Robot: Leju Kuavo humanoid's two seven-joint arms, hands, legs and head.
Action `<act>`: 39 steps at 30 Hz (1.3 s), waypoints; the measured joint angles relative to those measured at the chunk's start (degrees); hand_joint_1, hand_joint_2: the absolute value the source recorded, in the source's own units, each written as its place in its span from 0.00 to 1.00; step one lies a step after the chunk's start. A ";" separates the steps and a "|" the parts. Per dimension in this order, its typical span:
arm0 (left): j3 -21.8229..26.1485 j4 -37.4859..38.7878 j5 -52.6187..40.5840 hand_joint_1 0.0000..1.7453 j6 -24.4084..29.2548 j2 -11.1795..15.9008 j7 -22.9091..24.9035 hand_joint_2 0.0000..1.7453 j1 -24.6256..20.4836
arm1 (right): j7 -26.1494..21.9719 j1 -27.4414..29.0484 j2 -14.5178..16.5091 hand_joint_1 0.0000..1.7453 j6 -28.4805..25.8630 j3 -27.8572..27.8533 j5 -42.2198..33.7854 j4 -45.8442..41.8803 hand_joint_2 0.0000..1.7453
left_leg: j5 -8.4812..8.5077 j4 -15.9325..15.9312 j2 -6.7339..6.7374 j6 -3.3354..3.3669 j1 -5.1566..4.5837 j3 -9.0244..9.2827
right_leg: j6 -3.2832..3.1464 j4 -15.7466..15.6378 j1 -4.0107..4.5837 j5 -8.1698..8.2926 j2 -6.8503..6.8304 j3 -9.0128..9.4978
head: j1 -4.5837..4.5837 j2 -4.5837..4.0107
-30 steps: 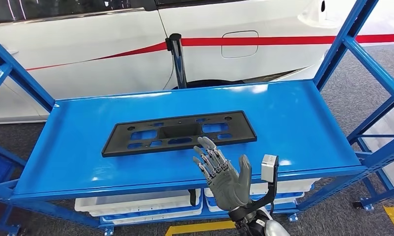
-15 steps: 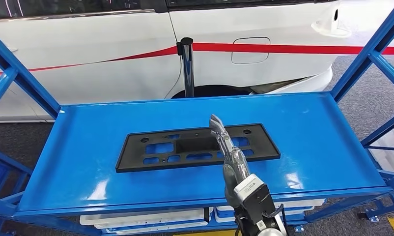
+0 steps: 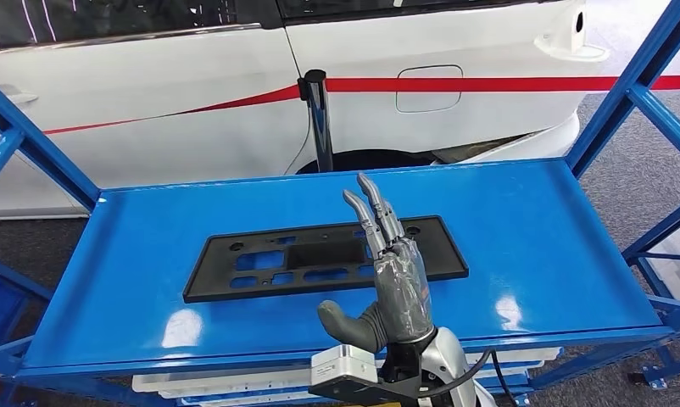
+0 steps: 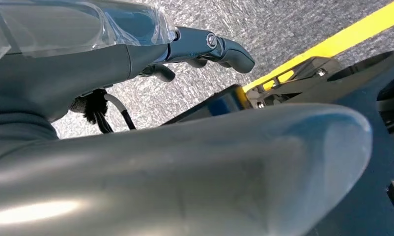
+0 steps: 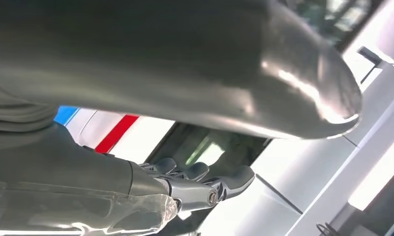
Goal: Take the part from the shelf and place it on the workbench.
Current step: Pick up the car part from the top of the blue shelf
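The part [image 3: 269,263] is a long flat black plate with several cut-outs, lying across the middle of the blue shelf top [image 3: 523,220]. My right hand [image 3: 392,284] hovers over the plate's right portion, back of the hand toward the camera, fingers [image 3: 372,212] stretched forward and thumb spread toward the left. It holds nothing; whether it touches the plate I cannot tell. The right wrist view has that hand's [image 5: 62,162] thumb and fingers apart against the white car. My left hand [image 4: 62,73] hangs over the grey floor with its fingers apart and nothing in them.
A white car stands close behind the shelf, with a red barrier belt and a black post [image 3: 320,119] in front of it. Blue uprights [image 3: 31,144] frame both ends of the shelf. White bins [image 3: 235,386] sit on the level below. A yellow floor line [image 4: 332,44] runs near the left hand.
My right hand has turned from palm-up through edge-on to back-up and reached forward over the plate's right portion. The camera has shifted a little; the plate lies where it was.
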 joint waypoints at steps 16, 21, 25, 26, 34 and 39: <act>-0.68 0.00 -3.14 0.00 -0.72 -0.44 2.14 0.00 -0.84 | 7.97 -5.01 0.92 0.00 3.91 6.35 21.53 11.87 0.00 | 7.26 -17.60 -0.06 1.84 -0.70 8.12 | 0.41 -1.25 0.27 0.21 0.11 0.80 | 0.13 -0.01; -0.69 0.00 -3.25 0.00 -0.82 -0.44 2.18 0.00 -1.15 | 7.59 -5.50 1.46 0.00 4.71 7.56 20.33 13.81 0.00 | 7.22 -17.54 -0.05 1.91 -0.76 8.13 | 1.59 -1.33 0.19 0.23 0.11 0.79 | 0.13 -0.01; -0.74 0.00 -3.68 0.00 -0.98 -0.43 2.20 0.00 -1.34 | 7.47 -5.78 1.53 0.00 6.00 8.36 19.11 15.00 0.00 | 7.23 -17.58 -0.03 1.87 -0.50 8.17 | 1.59 -1.33 0.39 0.23 0.12 0.79 | 0.13 -0.01; -0.78 0.00 -3.83 0.00 -1.03 -0.43 2.21 0.00 -1.37 | 7.49 -5.84 1.54 0.00 6.31 8.50 18.91 15.24 0.00 | 7.25 -17.60 -0.02 1.84 -0.41 8.18 | 1.58 -1.33 0.47 0.23 0.12 0.79 | 0.13 -0.01; -1.09 0.00 -4.22 0.00 -1.31 -0.42 2.47 0.00 -1.56 | 8.31 -6.25 1.56 0.00 9.05 9.57 17.42 17.93 0.00 | 7.42 -17.85 -0.02 1.54 -0.04 8.28 | 1.37 -1.32 0.84 0.25 0.11 0.78 | 0.11 -0.01; -1.55 0.00 -4.55 0.00 -1.58 -0.42 2.71 0.00 -1.71 | 8.72 -6.46 1.77 0.00 8.43 10.08 17.48 20.30 0.00 | 7.46 -17.87 -0.02 1.45 0.07 8.28 | 1.27 -1.32 0.95 0.25 0.12 0.77 | 0.11 0.01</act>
